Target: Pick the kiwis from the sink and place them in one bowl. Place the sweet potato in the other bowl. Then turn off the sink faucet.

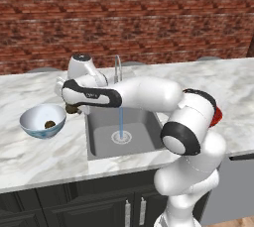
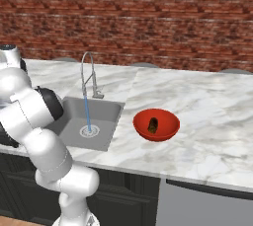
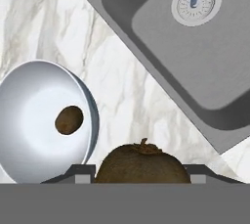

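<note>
Gripping 1 kiwi (image 1: 72, 108), the gripper (image 1: 73, 108) hangs between the white bowl (image 1: 31, 118), which has a second kiwi (image 1: 49, 123) inside, and the sink (image 1: 101, 122). Right of the sink, the red bowl (image 2: 168, 130) holds the sweet potato (image 2: 152, 125), and the faucet (image 2: 88, 74) runs. From the hand, the held kiwi sits beside the white bowl's rim.

A wall of red-brown brick (image 1: 129, 13) with pale mortar lines stood behind the whole scene and ran across the full width of both base views. In front of it lay a long counter of white marble (image 2: 207, 116) with soft grey veins. Below the counter, dark cabinet doors (image 1: 64, 206) with small metal handles (image 1: 127, 210) were visible. To the right of them a flat grey panel (image 2: 197, 205) filled the space under the counter edge. A little strip of wooden floor (image 1: 243, 221) showed at the lower corner. The light was even and soft, without strong shadows.
</note>
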Robot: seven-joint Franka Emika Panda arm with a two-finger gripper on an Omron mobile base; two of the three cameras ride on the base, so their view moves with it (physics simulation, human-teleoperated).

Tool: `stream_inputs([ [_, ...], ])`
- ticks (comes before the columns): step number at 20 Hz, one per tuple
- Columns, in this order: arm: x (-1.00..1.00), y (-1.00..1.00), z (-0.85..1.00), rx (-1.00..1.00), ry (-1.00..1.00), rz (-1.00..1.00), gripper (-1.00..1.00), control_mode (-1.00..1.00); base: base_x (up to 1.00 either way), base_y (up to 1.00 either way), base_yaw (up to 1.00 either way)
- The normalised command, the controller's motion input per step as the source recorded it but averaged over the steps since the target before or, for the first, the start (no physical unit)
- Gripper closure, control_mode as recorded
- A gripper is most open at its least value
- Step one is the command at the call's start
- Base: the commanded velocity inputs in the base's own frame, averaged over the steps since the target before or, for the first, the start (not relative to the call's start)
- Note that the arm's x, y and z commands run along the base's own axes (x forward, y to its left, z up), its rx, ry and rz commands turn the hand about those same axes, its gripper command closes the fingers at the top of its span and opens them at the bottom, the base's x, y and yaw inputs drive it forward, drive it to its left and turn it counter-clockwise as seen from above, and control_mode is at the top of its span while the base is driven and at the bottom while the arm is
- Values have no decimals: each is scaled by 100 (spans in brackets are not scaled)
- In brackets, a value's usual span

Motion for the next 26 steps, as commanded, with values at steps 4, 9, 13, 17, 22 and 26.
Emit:
stream_inputs([
  [4,0,16,0,0,-2,-7,100,-100,0,0,0],
  [9,5,13,0,0,0,-10,100,-100,0,0,0],
  [13,8,24,-7,0,0,-11,100,-100,0,0,0],
  [17,19,29,-21,0,0,-6,100,-100,0,0,0],
  [22,23,34,-4,0,0,-6,100,-100,0,0,0],
  [26,28,34,0,0,4,-6,100,-100,0,0,0],
])
